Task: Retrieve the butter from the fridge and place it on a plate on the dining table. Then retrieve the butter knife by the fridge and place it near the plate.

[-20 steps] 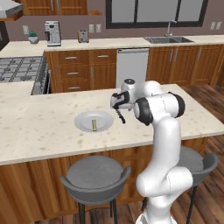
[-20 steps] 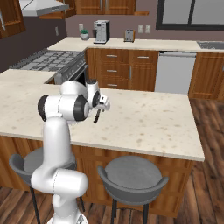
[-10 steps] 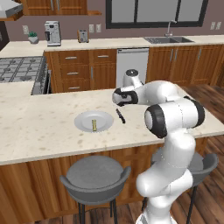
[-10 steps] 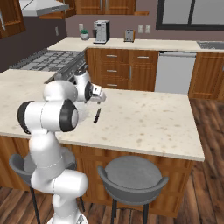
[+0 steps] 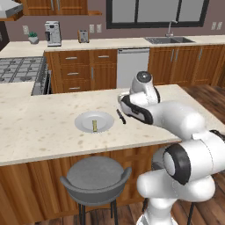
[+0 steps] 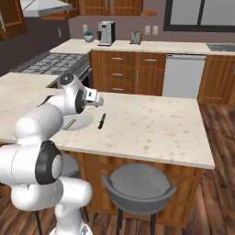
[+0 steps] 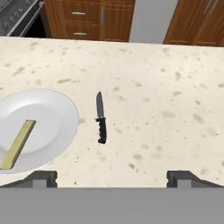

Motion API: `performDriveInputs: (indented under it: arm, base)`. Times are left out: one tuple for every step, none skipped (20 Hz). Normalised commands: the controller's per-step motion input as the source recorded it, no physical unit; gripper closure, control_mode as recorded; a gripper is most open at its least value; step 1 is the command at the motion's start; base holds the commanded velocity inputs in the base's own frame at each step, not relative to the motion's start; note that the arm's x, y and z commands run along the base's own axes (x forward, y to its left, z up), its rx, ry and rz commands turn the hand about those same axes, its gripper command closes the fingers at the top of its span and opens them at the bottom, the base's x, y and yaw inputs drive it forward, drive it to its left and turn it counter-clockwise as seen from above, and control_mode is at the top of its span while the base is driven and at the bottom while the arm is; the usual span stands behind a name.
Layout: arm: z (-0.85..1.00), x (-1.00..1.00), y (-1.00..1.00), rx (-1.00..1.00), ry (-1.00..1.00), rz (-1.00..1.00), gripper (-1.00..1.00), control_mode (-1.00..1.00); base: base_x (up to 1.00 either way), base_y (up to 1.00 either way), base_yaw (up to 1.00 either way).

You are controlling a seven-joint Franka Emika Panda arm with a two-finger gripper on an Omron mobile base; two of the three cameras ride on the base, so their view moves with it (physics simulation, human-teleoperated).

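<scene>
The butter knife (image 7: 101,118) lies flat on the dining table (image 7: 166,100), just beside the plate (image 7: 48,118) but not touching it, with its blade pointing toward the cabinets on the far side. The butter (image 7: 17,144) lies on the plate; in the hand view the plate is cut off at the left. In the left base view the butter (image 5: 94,126) looks like a short stick in the middle of the plate (image 5: 83,121), and the knife (image 5: 121,116) lies between the plate and the arm. In the right base view the white arm covers part of the plate (image 6: 81,122), and most of the butter (image 6: 69,124) can be seen; the knife (image 6: 101,120) is clear to see there. The gripper (image 7: 112,177) is above the table with its two tips far apart, wide open, and nothing is between them. In both base views the arm's own body hides the fingers.
</scene>
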Motion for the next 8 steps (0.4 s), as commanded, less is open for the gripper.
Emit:
performDriveInputs:
  arm:
    - [0.88, -0.59, 0.0, 0.0, 0.03, 0.0, -1.0, -1.0]
    - [0.86, -0.51, 0.0, 0.0, 0.09, 0.0, -1.0, -1.0]
    - [0.84, -0.49, 0.0, 0.0, 0.13, 0.0, -1.0, -1.0]
    - [0.75, -0.41, 0.0, 0.0, 0.19, 0.0, -1.0, -1.0]
    - [0.46, -0.17, 0.0, 0.0, 0.27, 0.0, -1.0, -1.0]
    - [0.26, -0.11, 0.0, 0.0, 0.32, 0.0, -1.0, -1.0]
    - [0.0, -0.04, 0.0, 0.04, 0.33, 0.0, -1.0, -1.0]
    - [0.0, 0.0, 0.0, 0.01, 0.32, 0.0, -1.0, -1.0]
  base:
    - [0.0, 0.0, 0.0]
    - [0.0, 0.0, 0.0]
    - [0.0, 0.0, 0.0]
    - [0.0, 0.0, 0.0]
    - [0.0, 0.0, 0.0]
    - [0.0, 0.0, 0.0]
    - [0.0, 0.0, 0.0]
    - [0.0, 0.0, 0.0]
